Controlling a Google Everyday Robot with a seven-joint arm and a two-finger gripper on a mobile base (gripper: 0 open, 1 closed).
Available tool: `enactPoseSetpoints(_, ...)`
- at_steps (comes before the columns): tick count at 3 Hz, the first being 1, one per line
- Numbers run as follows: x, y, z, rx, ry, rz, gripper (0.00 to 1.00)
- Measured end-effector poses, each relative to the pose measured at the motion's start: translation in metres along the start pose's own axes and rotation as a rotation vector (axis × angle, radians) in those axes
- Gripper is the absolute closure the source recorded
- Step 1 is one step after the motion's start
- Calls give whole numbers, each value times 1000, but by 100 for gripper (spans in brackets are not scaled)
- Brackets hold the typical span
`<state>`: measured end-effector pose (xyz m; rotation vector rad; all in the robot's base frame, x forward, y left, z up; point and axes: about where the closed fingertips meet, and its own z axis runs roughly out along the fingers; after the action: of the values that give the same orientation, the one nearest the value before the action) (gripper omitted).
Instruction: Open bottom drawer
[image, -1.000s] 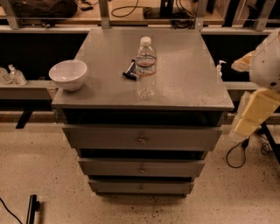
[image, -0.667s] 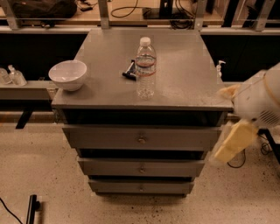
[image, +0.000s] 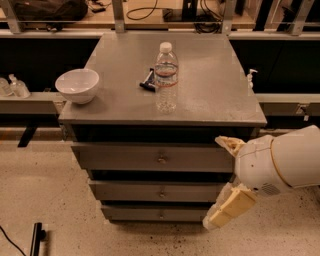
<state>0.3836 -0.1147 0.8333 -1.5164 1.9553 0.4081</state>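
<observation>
The speckled floor (image: 45, 200) is spreading out below my jaws and away to their left in the camera view. The grey metal bench (image: 210, 95) is standing on it, its top lying above my jaws and reaching off to their left, with three drawers stacked under that top.

My white arm (image: 292, 160) is reaching in from the right edge of the view. It is carrying my jaws to the bench's right front corner, below the top and level with the drawers. I am holding my jaws wide: one cream fingertip (image: 231, 144) is pointing up beside the right end of the top drawer (image: 125, 157), and the other is hanging low, and nothing is lying between them.

The top drawer, the widest, is sitting just left of my upper fingertip. The middle drawer (image: 130, 191) is sitting left of my jaws, between the two tips in height. The bottom drawer (image: 135, 214), the narrowest, is sitting shut at the foot of the bench. Its right end is lying just beside my lower fingertip, and I cannot tell whether the two are touching.

A white bowl (image: 77, 85) is resting far up and left of my jaws. A clear water bottle (image: 166, 75) is standing upright above them and to their left, with a small dark object (image: 147, 80) just beyond it. The bottom drawer's small round knob (image: 161, 215) is sitting well to the left of my lower fingertip.
</observation>
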Motion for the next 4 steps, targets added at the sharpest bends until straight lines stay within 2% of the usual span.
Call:
enactPoseSetpoints(2,-1,-3,-2,11,12,-4,0)
enactPoseSetpoints(3,25,5,18,11,-43,20,0)
enactPoseSetpoints(4,83,40,78,11,-208,166,0)
